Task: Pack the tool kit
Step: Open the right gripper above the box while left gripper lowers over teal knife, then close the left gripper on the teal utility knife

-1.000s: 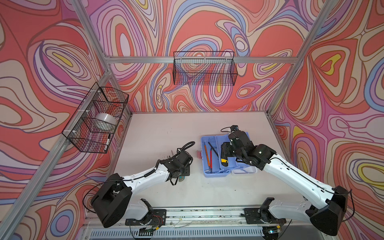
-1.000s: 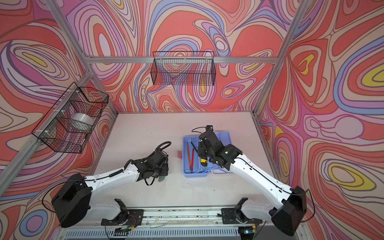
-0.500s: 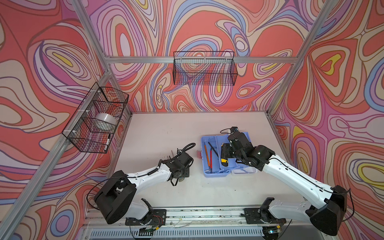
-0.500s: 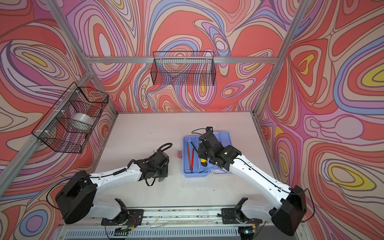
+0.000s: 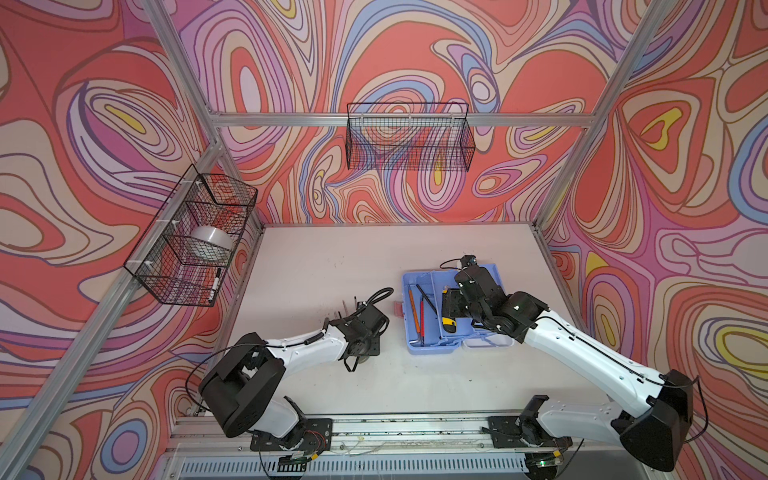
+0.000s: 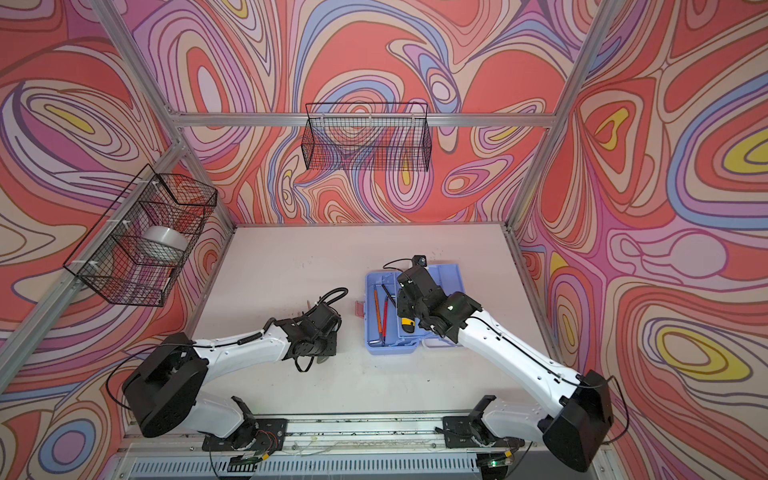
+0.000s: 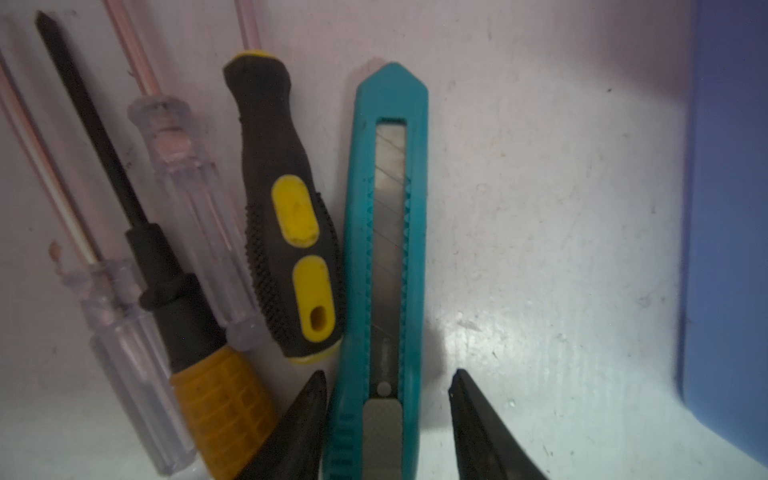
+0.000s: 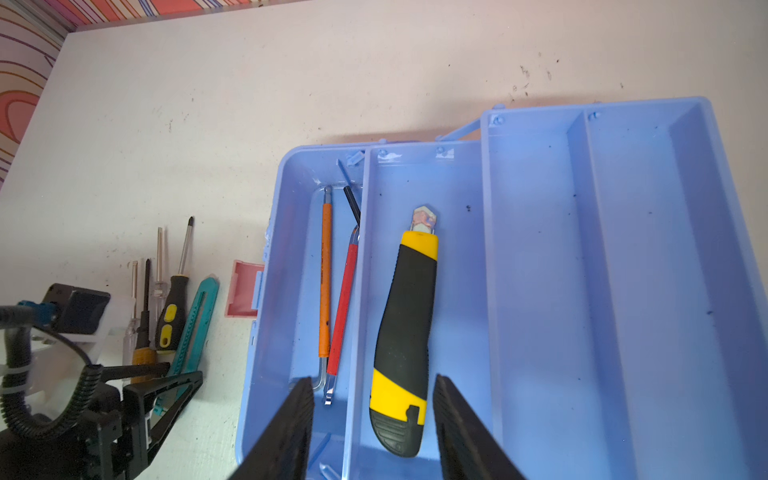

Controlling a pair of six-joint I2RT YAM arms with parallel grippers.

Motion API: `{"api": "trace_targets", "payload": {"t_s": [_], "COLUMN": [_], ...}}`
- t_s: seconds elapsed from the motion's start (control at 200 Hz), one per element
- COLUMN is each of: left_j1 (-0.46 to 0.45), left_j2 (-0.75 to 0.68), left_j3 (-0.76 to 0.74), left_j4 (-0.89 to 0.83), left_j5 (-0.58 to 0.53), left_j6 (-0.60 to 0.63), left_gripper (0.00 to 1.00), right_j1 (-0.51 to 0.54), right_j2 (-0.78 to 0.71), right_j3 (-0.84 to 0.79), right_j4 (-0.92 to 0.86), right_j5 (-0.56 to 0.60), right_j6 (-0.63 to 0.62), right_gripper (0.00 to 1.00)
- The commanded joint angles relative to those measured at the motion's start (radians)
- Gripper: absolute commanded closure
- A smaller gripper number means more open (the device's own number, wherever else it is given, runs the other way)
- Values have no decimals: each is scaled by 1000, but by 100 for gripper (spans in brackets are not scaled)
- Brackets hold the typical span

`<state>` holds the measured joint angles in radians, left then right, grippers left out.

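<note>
The tool kit is a light blue box standing open at the right of the table, also shown in the right wrist view. In its tray lies a yellow-and-black utility knife; orange and red hex keys lie beside it. My right gripper hovers open above that knife. On the table to the left of the box lie a teal utility knife and several screwdrivers. My left gripper straddles the teal knife. One finger is against it and a gap shows at the other, so it is open.
A pink latch sticks out of the box's left side. A black wire basket hangs on the back wall. Another basket on the left wall holds a tape roll and a marker.
My left gripper's jaws have narrowed around the teal knife and the left arm has shifted slightly. The right arm has hardly moved.
</note>
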<state>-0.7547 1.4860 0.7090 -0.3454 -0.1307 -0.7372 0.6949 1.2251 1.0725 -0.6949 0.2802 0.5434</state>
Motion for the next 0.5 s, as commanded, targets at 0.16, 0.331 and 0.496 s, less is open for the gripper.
{"api": "trace_targets", "payload": {"t_s": [0.16, 0.331, 0.496], "left_j1": [-7, -7, -6], "left_j2": [52, 50, 15], "left_j3": [10, 13, 18], "left_j4": [4, -4, -21], "left_j5": [1, 1, -1], "left_j6": [-23, -28, -27], "left_gripper": [62, 71, 74], "right_j1": [-1, 0, -1], "right_j2": [-17, -21, -20], "right_j3": [-29, -20, -15], "right_j4": [9, 7, 8], "right_j5": [19, 20, 25], "right_j6": [13, 7, 4], "right_gripper": [51, 51, 51]}}
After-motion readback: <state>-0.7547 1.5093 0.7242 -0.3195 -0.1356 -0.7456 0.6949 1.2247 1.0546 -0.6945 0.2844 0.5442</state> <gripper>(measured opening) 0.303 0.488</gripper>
